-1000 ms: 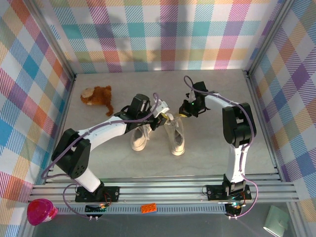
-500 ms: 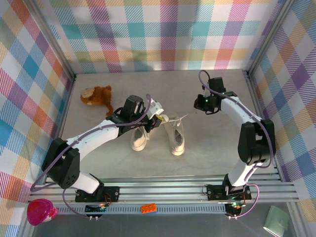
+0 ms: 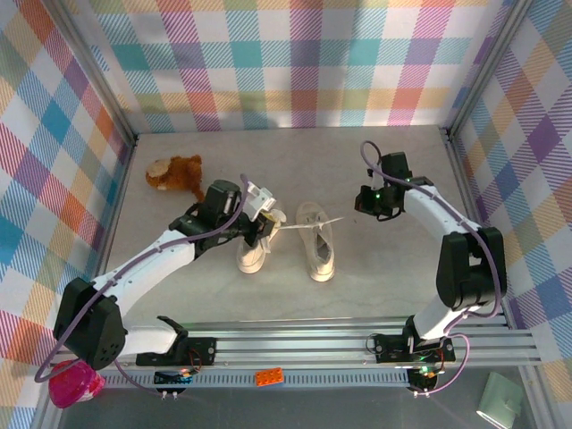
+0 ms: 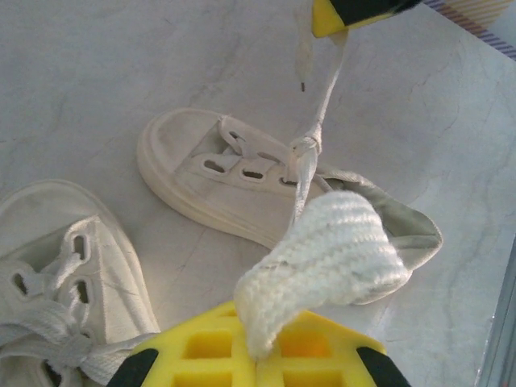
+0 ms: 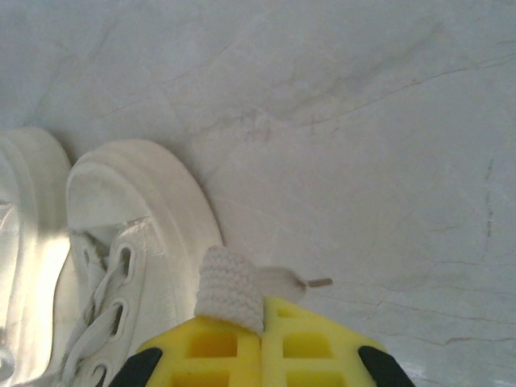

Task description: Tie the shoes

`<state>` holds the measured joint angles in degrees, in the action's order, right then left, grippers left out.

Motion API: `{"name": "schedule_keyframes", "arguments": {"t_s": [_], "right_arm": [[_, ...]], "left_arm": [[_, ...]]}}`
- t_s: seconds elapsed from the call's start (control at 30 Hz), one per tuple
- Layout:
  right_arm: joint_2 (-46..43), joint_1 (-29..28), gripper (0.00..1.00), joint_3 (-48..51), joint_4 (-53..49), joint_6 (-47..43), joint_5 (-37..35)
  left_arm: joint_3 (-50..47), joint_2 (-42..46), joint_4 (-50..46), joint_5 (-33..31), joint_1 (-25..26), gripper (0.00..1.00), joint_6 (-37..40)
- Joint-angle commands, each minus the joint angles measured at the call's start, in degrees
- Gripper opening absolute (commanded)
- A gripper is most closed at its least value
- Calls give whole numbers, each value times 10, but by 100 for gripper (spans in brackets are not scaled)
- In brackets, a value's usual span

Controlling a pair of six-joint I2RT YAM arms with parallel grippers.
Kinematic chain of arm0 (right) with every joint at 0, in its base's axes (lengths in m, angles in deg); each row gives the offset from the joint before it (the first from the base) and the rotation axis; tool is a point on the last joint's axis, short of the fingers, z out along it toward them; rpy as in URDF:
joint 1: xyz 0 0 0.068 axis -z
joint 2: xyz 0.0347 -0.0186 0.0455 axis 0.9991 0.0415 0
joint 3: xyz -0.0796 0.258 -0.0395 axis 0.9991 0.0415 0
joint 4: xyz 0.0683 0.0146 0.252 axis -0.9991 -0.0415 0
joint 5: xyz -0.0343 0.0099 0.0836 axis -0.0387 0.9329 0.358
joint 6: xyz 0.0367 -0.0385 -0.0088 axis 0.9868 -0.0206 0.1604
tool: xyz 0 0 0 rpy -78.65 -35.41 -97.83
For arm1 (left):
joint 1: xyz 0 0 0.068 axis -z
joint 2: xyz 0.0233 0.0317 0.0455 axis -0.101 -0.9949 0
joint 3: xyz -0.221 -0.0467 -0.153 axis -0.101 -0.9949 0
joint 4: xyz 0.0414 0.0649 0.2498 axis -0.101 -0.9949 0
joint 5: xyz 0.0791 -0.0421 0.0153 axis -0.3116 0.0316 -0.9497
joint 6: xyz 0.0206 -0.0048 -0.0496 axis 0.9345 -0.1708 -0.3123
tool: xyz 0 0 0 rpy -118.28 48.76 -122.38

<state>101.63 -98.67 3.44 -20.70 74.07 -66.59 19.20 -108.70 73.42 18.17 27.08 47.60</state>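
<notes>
— From above, where are the 2 shoes [image 3: 253, 253]?

— Side by side in the middle of the surface [image 3: 402, 268], well off every edge. The left fingers [image 3: 265, 223] and the right fingers [image 3: 359, 206] are each clamped shut on 1 end of the same lace [image 3: 297, 226]. It is drawn taut across the shoe nearer the right arm, probably to tighten the first crossing.

— The left wrist view?

— A lace loop [image 4: 330, 242] bulges from the shut left fingers; a small knot [image 4: 305, 147] sits above the eyelets [image 4: 242, 171].

— The right wrist view?

— Those fingers pinch the lace near its aglet [image 5: 320, 282], just beside the toe [image 5: 129, 177]. No bow shows on this shoe yet.
</notes>
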Motion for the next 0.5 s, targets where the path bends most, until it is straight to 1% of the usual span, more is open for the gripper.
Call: {"name": "schedule_keyframes", "arguments": {"t_s": [0.0, 0.1, 0.2, 0.27, 0.37, 0.4, 0.43, 0.47], "right_arm": [[39, -28, 0, -80, -24, -50, 44], [99, -59, 0, -173, -54, -78, 94], [166, -84, 0, -284, -101, -103, 136], [202, -97, 0, -349, -130, -119, 149], [227, -105, 0, -394, -147, -127, 169], [230, -105, 0, -398, -148, -128, 175], [231, -105, 0, -400, -148, -131, 183], [232, -105, 0, -400, -148, -135, 191]], "left_arm": [[42, -9, -19, -26, 71, 0, -3], [90, -59, -2, -45, 137, 0, 0], [132, -125, 42, -60, 199, 0, 12], [160, -174, 79, -62, 221, 0, 7], [190, -230, 118, -62, 237, 0, -2], [197, -240, 123, -62, 239, 4, -3], [204, -251, 125, -62, 241, 12, -2], [209, -258, 124, -64, 241, 23, -2]]}}
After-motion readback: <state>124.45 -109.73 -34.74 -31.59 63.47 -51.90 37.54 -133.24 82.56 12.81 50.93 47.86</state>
